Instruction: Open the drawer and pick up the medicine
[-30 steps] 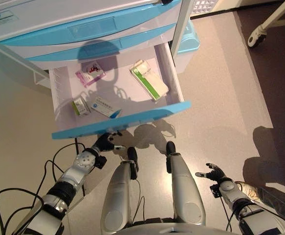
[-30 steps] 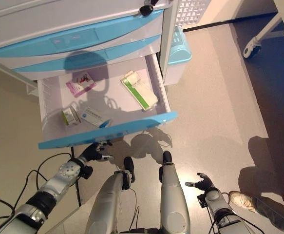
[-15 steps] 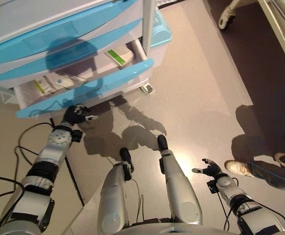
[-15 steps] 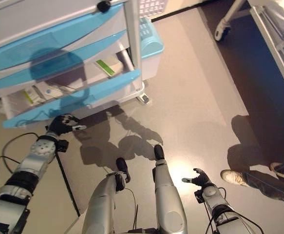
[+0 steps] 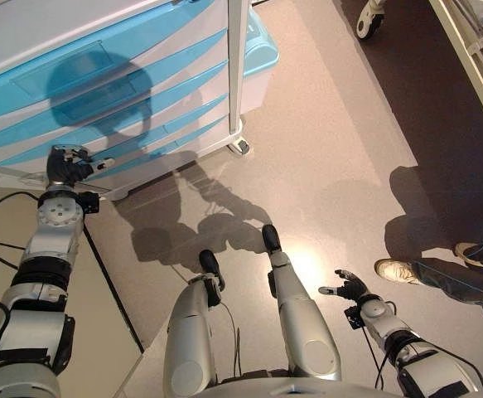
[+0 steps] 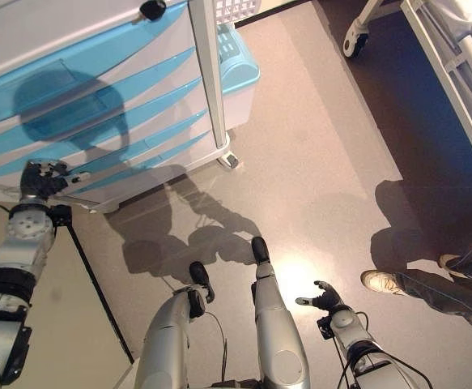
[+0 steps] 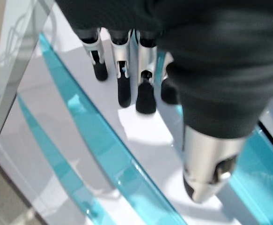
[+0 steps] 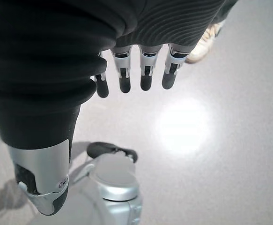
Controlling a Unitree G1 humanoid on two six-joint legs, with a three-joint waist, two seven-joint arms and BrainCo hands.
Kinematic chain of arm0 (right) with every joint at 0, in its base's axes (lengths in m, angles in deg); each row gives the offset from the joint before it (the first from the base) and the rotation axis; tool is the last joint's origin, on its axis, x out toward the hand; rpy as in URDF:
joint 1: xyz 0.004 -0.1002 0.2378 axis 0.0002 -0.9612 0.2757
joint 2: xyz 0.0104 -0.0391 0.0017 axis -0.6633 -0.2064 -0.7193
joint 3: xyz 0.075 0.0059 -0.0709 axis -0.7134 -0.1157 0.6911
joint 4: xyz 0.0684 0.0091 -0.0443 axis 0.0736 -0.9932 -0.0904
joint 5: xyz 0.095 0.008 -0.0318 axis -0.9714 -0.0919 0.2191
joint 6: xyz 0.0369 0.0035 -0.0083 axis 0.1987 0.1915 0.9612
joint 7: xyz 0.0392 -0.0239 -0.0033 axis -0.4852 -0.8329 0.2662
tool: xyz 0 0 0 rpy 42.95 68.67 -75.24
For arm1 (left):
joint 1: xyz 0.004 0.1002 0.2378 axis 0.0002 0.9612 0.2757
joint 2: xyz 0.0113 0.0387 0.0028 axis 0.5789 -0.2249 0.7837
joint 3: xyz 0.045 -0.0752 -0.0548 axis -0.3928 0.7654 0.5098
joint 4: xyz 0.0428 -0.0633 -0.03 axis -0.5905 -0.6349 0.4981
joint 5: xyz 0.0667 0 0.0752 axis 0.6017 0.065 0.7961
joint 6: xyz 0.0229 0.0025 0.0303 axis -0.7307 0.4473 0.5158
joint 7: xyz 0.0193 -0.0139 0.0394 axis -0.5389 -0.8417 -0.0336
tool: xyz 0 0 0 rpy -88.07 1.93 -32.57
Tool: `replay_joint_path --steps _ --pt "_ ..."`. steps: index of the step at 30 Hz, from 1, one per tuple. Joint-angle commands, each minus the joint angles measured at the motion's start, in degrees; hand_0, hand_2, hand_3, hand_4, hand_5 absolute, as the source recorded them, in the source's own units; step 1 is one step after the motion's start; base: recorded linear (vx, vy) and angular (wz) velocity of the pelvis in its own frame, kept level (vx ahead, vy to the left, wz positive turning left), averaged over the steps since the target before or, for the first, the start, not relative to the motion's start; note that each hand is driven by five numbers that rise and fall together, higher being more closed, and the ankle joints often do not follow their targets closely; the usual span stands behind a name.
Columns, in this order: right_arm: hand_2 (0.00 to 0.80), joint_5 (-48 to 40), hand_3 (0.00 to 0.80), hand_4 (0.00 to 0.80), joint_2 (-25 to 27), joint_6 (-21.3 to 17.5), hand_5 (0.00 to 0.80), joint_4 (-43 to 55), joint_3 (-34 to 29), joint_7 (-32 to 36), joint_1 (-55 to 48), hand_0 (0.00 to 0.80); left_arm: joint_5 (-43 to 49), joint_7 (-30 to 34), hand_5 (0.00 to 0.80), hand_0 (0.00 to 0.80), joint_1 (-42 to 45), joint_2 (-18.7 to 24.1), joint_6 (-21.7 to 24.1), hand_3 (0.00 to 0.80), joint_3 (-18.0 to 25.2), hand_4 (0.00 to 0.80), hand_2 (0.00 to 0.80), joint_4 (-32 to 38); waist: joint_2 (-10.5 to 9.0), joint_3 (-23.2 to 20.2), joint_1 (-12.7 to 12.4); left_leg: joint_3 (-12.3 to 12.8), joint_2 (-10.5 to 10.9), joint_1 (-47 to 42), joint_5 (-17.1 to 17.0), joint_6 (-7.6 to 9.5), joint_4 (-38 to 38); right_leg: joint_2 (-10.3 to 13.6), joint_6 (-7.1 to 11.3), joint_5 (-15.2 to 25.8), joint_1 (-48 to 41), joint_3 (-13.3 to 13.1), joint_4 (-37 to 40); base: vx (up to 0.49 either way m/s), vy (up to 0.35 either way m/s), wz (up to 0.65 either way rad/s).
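The white cabinet [image 5: 125, 91] with blue drawer fronts stands at the upper left, and all its drawers are shut. No medicine box shows in any view. My left hand [image 5: 65, 164] rests against one of the lower drawer fronts. In the left wrist view its fingers [image 7: 123, 84] are straight, tips touching the white panel above a blue drawer front [image 7: 103, 154]. My right hand [image 5: 347, 288] hangs low at the right over the floor, with relaxed fingers [image 8: 122, 75] and nothing in it.
A pale blue bin [image 5: 258, 46] stands right of the cabinet, by the cabinet's castor [image 5: 239, 148]. A bed frame on a castor [image 5: 369, 12] fills the upper right. A person's shoe [image 5: 397, 269] and trouser leg are close to my right hand.
The drawer that stood open with medicine boxes inside has slid shut, my left hand following its front inwards. The camera view has shifted a great deal. My right hand has hardly moved.
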State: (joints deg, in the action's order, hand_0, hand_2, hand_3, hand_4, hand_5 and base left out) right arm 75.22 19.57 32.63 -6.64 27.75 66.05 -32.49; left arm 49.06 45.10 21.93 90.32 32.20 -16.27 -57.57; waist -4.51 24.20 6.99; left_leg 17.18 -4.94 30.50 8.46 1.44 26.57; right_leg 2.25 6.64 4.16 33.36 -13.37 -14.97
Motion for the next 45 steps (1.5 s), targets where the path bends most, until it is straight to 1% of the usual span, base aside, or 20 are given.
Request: replay_joint_path --steps 1,8,9,13,14,15,16,17,20,26,27,28,29,30,31,36,39,41,43,45 --pt "0.0 -0.6 0.0 0.0 0.5 -1.2 0.0 -1.0 2.6 -1.1 -2.5 0.0 -0.4 -3.5 0.0 0.0 -4.3 4.8 5.7 0.0 2.8 0.0 0.0 -1.7 0.02 -4.0 0.5 -0.4 2.9 -2.4 7.8 2.15 3.2 2.1 4.59 3.7 0.8 -0.9 5.1 0.006 -0.032 0.01" --pt "0.0 -0.8 0.0 0.0 0.8 -1.2 0.0 -0.7 2.6 -1.3 -2.9 0.0 0.1 -2.4 0.0 0.0 -2.7 2.6 5.4 0.0 1.3 0.0 0.0 0.5 0.49 -4.2 0.2 -2.1 3.3 -1.7 7.1 1.96 2.8 2.3 4.07 3.5 0.8 0.6 4.9 -0.004 -0.046 0.03" --pt "0.0 -0.8 0.0 0.0 1.0 -1.3 0.0 -0.1 2.5 -1.5 -3.1 0.0 -0.4 -1.5 0.0 0.0 -1.5 0.9 5.4 0.0 0.9 0.0 0.0 1.2 0.57 -4.0 0.1 -3.0 3.5 -1.4 6.6 1.77 2.6 2.5 3.76 3.3 0.8 1.3 4.7 -0.018 -0.072 0.13" --pt "0.0 -0.7 0.0 0.0 1.2 -1.2 0.0 -0.1 2.1 -1.6 -3.4 0.0 -1.3 1.4 0.0 0.0 2.0 -3.5 5.0 0.0 -0.3 0.0 0.0 2.6 0.85 -3.4 -0.2 -4.9 4.3 -1.2 5.2 1.25 1.3 3.0 3.13 3.1 0.3 3.3 4.3 -0.06 -0.094 0.23" --pt "0.0 -0.7 0.0 0.0 1.3 -1.2 0.0 0.0 2.2 -1.6 -3.3 0.0 -1.3 1.4 0.0 0.0 2.0 -3.5 5.0 0.0 -0.2 0.0 0.0 2.6 0.17 -3.2 0.2 -4.2 4.6 -0.5 3.4 1.49 1.3 3.5 2.98 4.5 0.9 2.9 4.6 -0.143 -0.146 0.25" --pt "0.0 -0.6 0.0 0.0 1.4 -1.0 0.0 -0.1 1.8 -1.8 -3.4 0.0 -2.4 3.3 0.0 0.0 4.7 -6.8 4.9 0.0 -0.5 0.0 0.0 2.5 0.2 -2.9 -0.2 -5.2 4.8 -0.4 2.6 1.17 0.8 3.7 2.56 4.4 0.5 3.9 4.5 -0.126 -0.112 0.31" --pt "0.0 -0.6 0.0 0.0 1.4 -1.0 0.0 -0.1 1.8 -1.8 -3.4 0.0 -2.4 3.3 0.0 0.0 4.7 -6.8 4.9 0.0 -0.4 0.0 0.0 2.6 0.24 -2.9 -0.1 -5.2 4.8 -0.4 2.6 1.17 0.8 3.8 2.55 4.4 0.5 4.0 4.6 -0.06 -0.148 0.31" --pt "0.0 -0.4 0.0 0.0 1.7 -1.0 0.0 0.1 1.4 -1.8 -3.7 0.0 -3.0 5.3 0.0 0.0 7.6 -9.4 5.0 0.0 -1.0 0.0 0.0 3.4 0.31 -2.6 -0.5 -6.3 5.0 -0.4 1.8 0.82 0.2 3.9 2.08 4.3 -0.1 5.0 4.7 -0.048 -0.113 0.38" --pt "0.0 0.2 0.0 0.0 2.0 -0.9 0.0 0.0 1.3 -2.2 -3.6 0.0 -2.9 8.0 0.0 0.0 11.1 -14.5 4.0 0.0 -2.4 0.0 0.0 0.6 0.46 -2.4 -1.3 -8.2 5.3 -0.8 -0.2 0.04 -1.6 4.1 1.3 4.3 -1.6 7.2 5.5 -0.057 -0.144 0.35" --pt "0.0 1.3 0.0 0.0 2.6 -0.8 0.0 -0.2 1.1 -3.0 -3.7 0.0 -1.4 10.5 0.0 0.0 15.5 -21.4 2.5 0.0 -4.2 0.0 0.0 -3.9 1.47 -3.0 -3.0 -12.7 5.9 -3.5 -4.5 -1.42 -7.0 4.5 0.0 3.7 -6.1 11.9 7.2 -0.032 -0.115 0.42" --pt "0.0 1.3 0.0 0.0 2.6 -0.8 0.0 -0.2 1.1 -3.0 -3.7 0.0 -1.4 10.5 0.0 0.0 15.5 -21.4 2.5 0.0 -4.2 0.0 0.0 -3.9 1.48 -3.0 -2.9 -12.7 5.9 -3.6 -4.5 -1.42 -7.0 4.5 -0.01 3.7 -6.1 11.9 7.2 0.016 -0.116 0.32" --pt "0.0 1.5 0.0 0.0 2.7 -0.7 0.0 0.1 1.0 -3.0 -4.4 0.0 -1.9 11.2 0.0 0.0 17.4 -23.0 2.4 0.0 -3.9 0.0 0.0 -4.7 1.7 -3.4 -3.5 -13.9 5.9 -5.2 -5.3 -1.77 -8.5 4.3 -0.35 3.1 -7.9 13.0 7.4 0.023 -0.102 0.17" --pt "0.0 1.9 0.0 0.0 2.6 -0.7 0.0 -0.1 1.1 -3.0 -4.6 0.0 -2.5 11.3 0.0 0.0 18.0 -24.1 2.3 0.0 -3.0 0.0 0.0 -5.6 1.87 -3.8 -3.9 -14.6 5.9 -6.3 -5.9 -2.01 -9.3 4.3 -0.51 2.7 -9.1 13.6 7.4 0.051 -0.172 0.27" --pt "0.0 2.5 0.0 0.0 2.2 -0.5 0.0 -1.1 1.2 -3.0 -5.3 0.0 -3.4 11.2 0.0 0.0 19.3 -25.7 2.3 0.0 -1.7 0.0 0.0 -7.9 1.95 -4.4 -4.6 -15.7 5.9 -8.6 -6.5 -2.4 -10.9 4.2 -0.73 2.0 -11.8 15.0 7.5 0.038 -0.106 0.29" --pt "0.0 2.5 0.0 0.0 2.2 -0.5 0.0 -1.1 1.2 -3.0 -5.3 0.0 -3.4 11.2 0.0 0.0 19.3 -25.7 2.3 0.0 -1.7 0.0 0.0 -7.9 1.89 -4.5 -4.5 -15.8 6.0 -8.5 -6.7 -2.4 -11.1 4.3 -0.72 2.1 -11.6 15.0 7.6 0.041 -0.1 0.39" --pt "0.0 4.1 0.0 0.0 0.8 -0.6 0.0 -1.4 2.2 -2.9 -7.5 0.0 -4.1 11.1 0.0 0.0 21.2 -28.5 1.7 0.0 2.0 0.0 0.0 -15.9 1.84 -7.2 -5.8 -18.2 5.6 -15.0 -8.8 -3.47 -16.1 3.7 -1.26 -0.1 -18.3 18.4 8.6 0.048 -0.096 0.42" --pt "0.0 2.9 0.0 0.0 -0.3 -1.0 0.0 -1.1 2.1 -2.1 -8.7 0.0 -2.2 11.4 0.0 0.0 22.8 -29.3 1.0 0.0 2.1 0.0 0.0 -19.1 1.86 -9.5 -6.1 -19.4 5.5 -18.6 -10.1 -3.89 -19.5 3.0 -1.42 -0.6 -22.0 20.3 10.2 0.048 -0.074 0.32" --pt "0.0 2.9 0.0 0.0 -0.3 -1.0 0.0 -1.1 2.1 -2.1 -8.7 0.0 -2.2 11.4 0.0 0.0 22.8 -29.3 1.0 0.0 2.1 0.0 0.0 -19.1 1.87 -9.4 -6.1 -19.5 5.5 -18.7 -10.1 -3.9 -19.6 3.0 -1.42 -0.6 -22.1 20.3 10.3 0.038 -0.029 0.18" --pt "0.0 -3.0 0.0 0.0 -2.5 -1.7 0.0 -1.4 -0.4 -0.2 -11.2 0.0 4.3 11.9 0.0 0.0 25.8 -30.1 -0.1 0.0 1.0 0.0 0.0 -23.4 1.78 -13.1 -6.2 -20.1 4.6 -22.8 -11.7 -4.13 -24.1 2.2 -1.32 -0.9 -26.0 22.0 12.9 0.115 -0.061 0.19" --pt "0.0 -6.6 0.0 0.0 -3.4 -2.0 0.0 -1.8 -2.0 1.1 -12.3 0.0 6.5 12.3 0.0 0.0 27.2 -30.5 -0.7 0.0 0.8 0.0 0.0 -24.9 1.79 -14.6 -6.2 -20.2 4.2 -24.8 -12.1 -4.17 -25.9 1.9 -1.26 -1.1 -27.9 22.7 13.8 0.092 -0.02 0.18"
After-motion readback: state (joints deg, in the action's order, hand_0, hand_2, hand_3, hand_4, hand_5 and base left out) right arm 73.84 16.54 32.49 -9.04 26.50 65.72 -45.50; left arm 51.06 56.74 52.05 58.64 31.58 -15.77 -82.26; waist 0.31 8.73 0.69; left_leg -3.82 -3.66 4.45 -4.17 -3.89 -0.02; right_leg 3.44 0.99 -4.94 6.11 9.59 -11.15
